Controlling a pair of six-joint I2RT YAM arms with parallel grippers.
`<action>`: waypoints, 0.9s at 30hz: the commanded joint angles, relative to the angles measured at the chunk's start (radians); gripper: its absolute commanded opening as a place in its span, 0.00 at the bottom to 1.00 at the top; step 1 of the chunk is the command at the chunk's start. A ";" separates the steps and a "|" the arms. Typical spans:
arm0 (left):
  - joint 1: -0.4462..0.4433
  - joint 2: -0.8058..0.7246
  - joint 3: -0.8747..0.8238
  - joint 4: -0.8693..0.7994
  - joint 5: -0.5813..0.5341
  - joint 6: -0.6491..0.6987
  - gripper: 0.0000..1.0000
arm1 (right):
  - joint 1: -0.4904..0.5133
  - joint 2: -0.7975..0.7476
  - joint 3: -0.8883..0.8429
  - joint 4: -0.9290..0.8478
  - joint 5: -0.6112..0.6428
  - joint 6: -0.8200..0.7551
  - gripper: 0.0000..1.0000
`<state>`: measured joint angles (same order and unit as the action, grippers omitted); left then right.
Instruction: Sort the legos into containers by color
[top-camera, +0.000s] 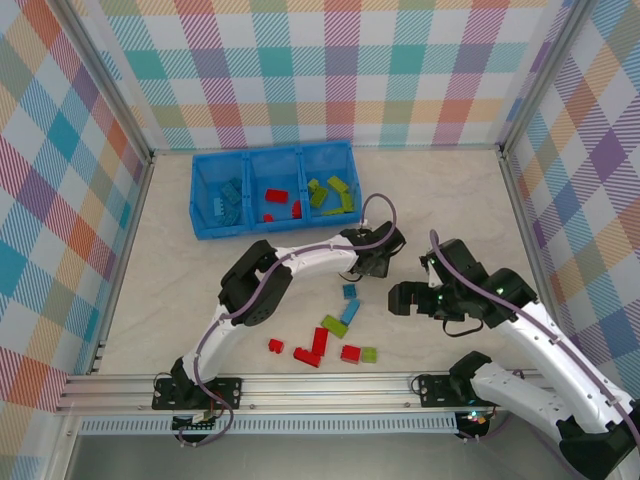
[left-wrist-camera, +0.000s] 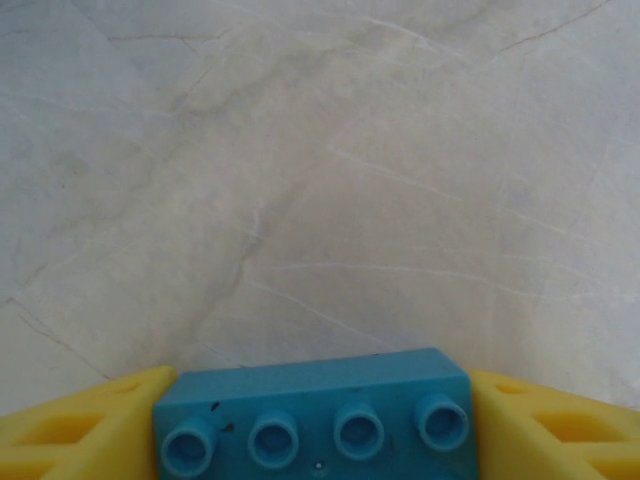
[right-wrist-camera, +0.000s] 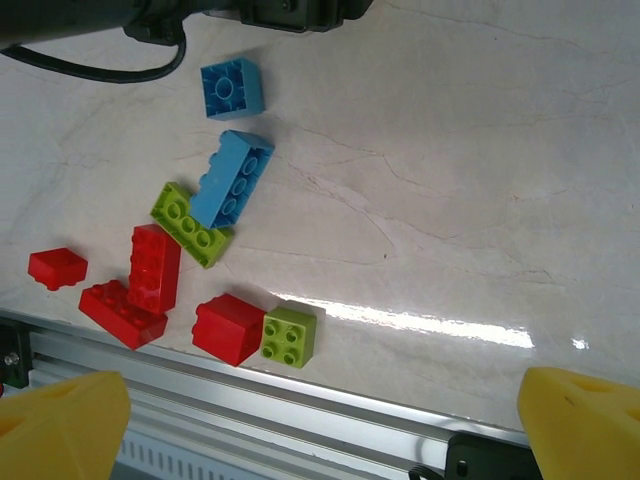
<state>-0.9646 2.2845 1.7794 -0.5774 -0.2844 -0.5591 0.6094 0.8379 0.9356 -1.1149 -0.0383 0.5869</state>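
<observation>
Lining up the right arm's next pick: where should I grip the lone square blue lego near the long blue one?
Grip the square blue lego across two opposite flat side walls, coming straight down from above: it lies flat and free, touching no other brick.

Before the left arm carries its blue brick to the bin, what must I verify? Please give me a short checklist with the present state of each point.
1. Blue brick clamped in the left end effector: ok.
2. Left compartment holds other blue bricks, so it is the matching target: ok.
3. Room left in that compartment: ok, part of its floor is bare.
4. Brick raised enough to pass over the bin's front wall: cannot tell.
5. Right end effector open, empty and apart from the left one: ok.
</observation>
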 joint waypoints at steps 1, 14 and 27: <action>-0.003 0.004 0.009 -0.045 0.001 -0.012 0.57 | -0.003 -0.009 0.021 0.014 -0.001 -0.009 1.00; 0.108 -0.389 -0.106 0.007 -0.069 0.014 0.46 | -0.003 -0.172 -0.109 0.296 -0.156 0.035 1.00; 0.594 -0.595 -0.299 0.038 -0.117 0.009 0.48 | -0.003 -0.183 -0.132 0.299 -0.133 0.033 1.00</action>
<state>-0.4198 1.6768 1.5078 -0.5358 -0.3779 -0.5343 0.6090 0.6617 0.8177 -0.8440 -0.1623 0.6140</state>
